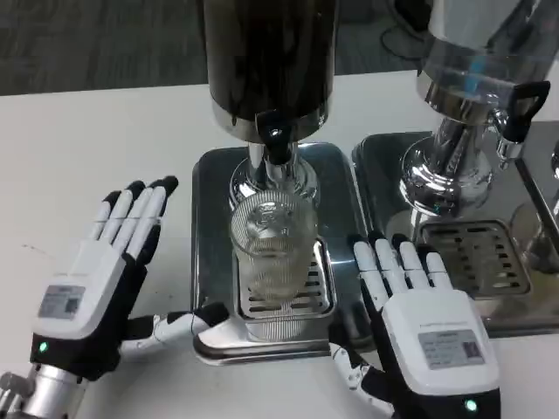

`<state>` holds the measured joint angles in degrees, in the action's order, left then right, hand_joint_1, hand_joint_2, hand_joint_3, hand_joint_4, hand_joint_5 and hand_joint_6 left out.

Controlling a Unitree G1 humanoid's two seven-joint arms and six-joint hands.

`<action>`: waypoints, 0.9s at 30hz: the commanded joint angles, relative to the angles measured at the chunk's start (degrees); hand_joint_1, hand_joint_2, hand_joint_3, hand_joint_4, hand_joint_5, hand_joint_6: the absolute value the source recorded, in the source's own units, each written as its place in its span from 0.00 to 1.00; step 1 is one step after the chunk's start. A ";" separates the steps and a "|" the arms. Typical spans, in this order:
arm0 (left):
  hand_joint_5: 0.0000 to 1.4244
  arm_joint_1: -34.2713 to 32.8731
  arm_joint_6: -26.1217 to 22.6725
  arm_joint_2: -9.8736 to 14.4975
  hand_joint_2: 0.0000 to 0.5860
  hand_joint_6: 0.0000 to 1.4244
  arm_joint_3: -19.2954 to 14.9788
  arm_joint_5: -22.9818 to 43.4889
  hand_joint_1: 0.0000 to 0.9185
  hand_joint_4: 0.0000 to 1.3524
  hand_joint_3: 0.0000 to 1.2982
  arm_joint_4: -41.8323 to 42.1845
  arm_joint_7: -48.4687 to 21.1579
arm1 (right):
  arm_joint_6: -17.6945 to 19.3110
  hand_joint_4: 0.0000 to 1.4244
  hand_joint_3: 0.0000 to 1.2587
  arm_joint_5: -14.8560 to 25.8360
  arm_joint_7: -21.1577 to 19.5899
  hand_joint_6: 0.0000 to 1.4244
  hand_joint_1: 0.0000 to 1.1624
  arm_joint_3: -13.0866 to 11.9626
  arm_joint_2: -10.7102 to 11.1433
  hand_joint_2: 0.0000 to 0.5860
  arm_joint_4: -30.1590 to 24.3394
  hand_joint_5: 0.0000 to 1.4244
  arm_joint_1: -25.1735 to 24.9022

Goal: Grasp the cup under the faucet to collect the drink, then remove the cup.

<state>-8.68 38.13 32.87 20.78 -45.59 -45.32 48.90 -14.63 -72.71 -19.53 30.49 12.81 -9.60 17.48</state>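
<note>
A white table [79, 140] carries a dark-bodied drink dispenser [269, 61] on a polished steel tray [210, 262], its black faucet [276, 144] directly above a clear, ribbed plastic cup [272, 249]; the cup stands upright on the slotted drip grate [301, 301], between the two hands and touched by neither; the left hand [100, 279] hovers beside the tray, fingers spread, thumb reaching the tray's rim; the right hand [424, 332] rests at the tray's right edge, fingers apart, holding nothing; a second chrome dispenser [472, 131] stands to the right.
</note>
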 commanded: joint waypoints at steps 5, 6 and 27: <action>0.00 4.86 1.65 4.59 0.16 0.00 -3.12 0.07 0.00 0.00 0.00 10.54 1.45 | 0.05 0.00 0.00 -0.12 0.52 0.00 0.24 0.21 1.09 0.75 -0.06 0.00 -0.59; 0.00 5.40 2.29 4.91 0.16 0.00 -3.87 0.67 0.00 0.00 0.00 11.87 1.08 | 0.13 0.00 0.00 0.05 0.44 0.00 0.24 0.15 1.13 0.75 -0.04 0.00 -0.61; 0.11 -0.80 14.64 1.68 0.19 0.11 -6.19 72.73 0.00 0.00 0.00 19.16 -70.46 | -0.61 0.00 0.00 1.17 0.23 0.00 0.24 0.38 -0.96 0.76 1.27 0.00 -0.70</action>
<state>-8.14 55.66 35.47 16.35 23.35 -28.49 -13.67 -14.66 -72.18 -19.14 30.91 12.14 -9.09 16.50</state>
